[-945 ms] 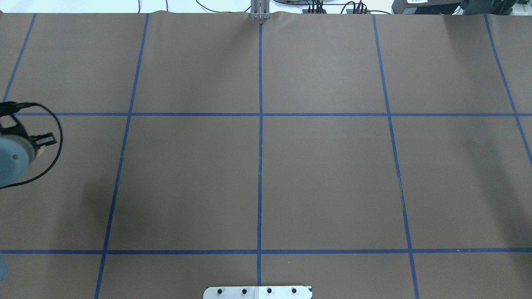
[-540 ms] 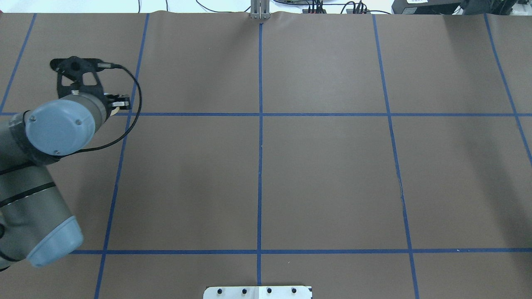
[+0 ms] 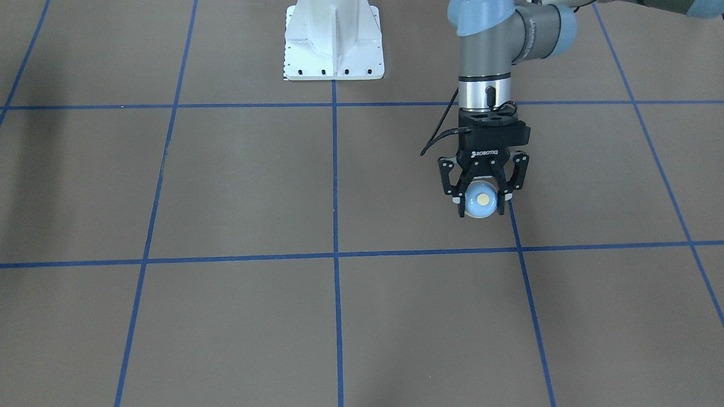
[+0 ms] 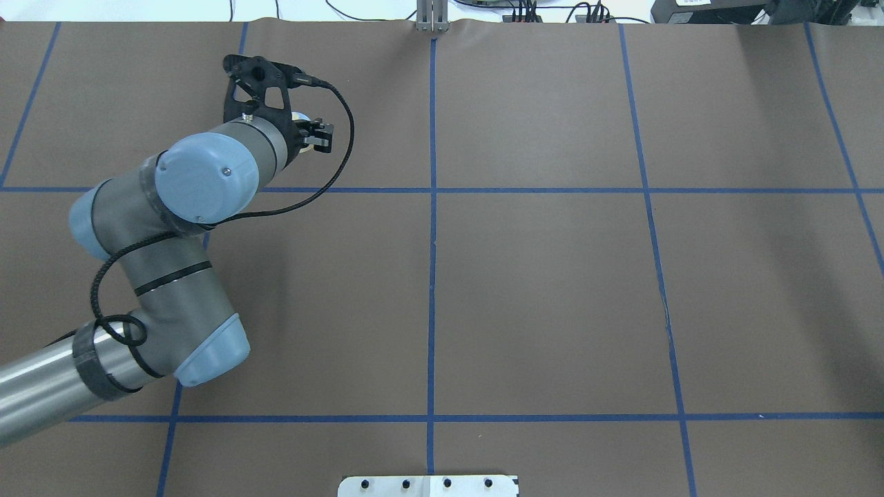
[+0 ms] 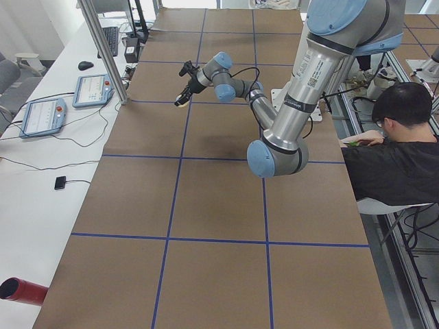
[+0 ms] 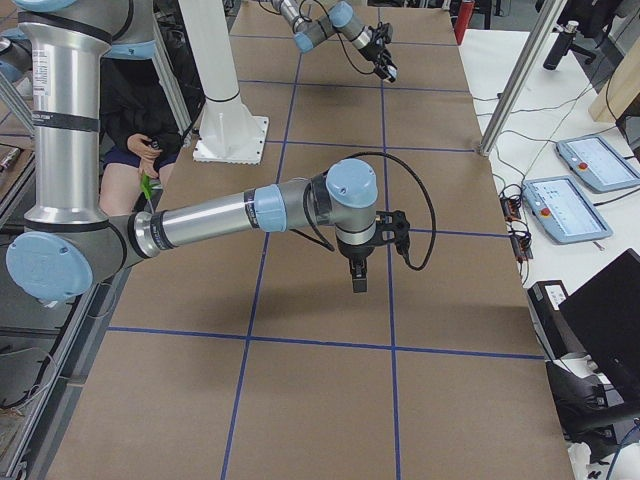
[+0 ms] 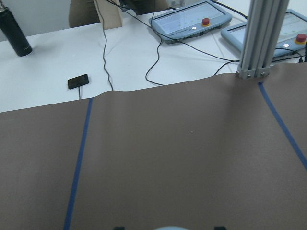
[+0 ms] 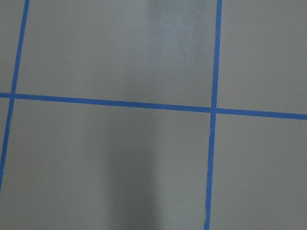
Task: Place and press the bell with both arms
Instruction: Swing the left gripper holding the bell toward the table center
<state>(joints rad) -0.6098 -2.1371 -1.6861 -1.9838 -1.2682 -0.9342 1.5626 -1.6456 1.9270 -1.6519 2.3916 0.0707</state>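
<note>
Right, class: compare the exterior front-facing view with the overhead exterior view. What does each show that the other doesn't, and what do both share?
Only front-facing: the bell, its blue dome and cream button plain, clamped in the left tool. Only overhead: a long stretch of the left forearm, and the metal post at the far edge of the table. Both: that arm's wrist and the table's blue tape grid.

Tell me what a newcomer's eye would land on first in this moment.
The left tool draws the eye: it points down over the far left part of the table, clamped on a light-blue call bell with a cream button. Around it lies the brown table, marked with a blue tape grid. The right arm reaches over the table's right side, its tool pointing down.
</note>
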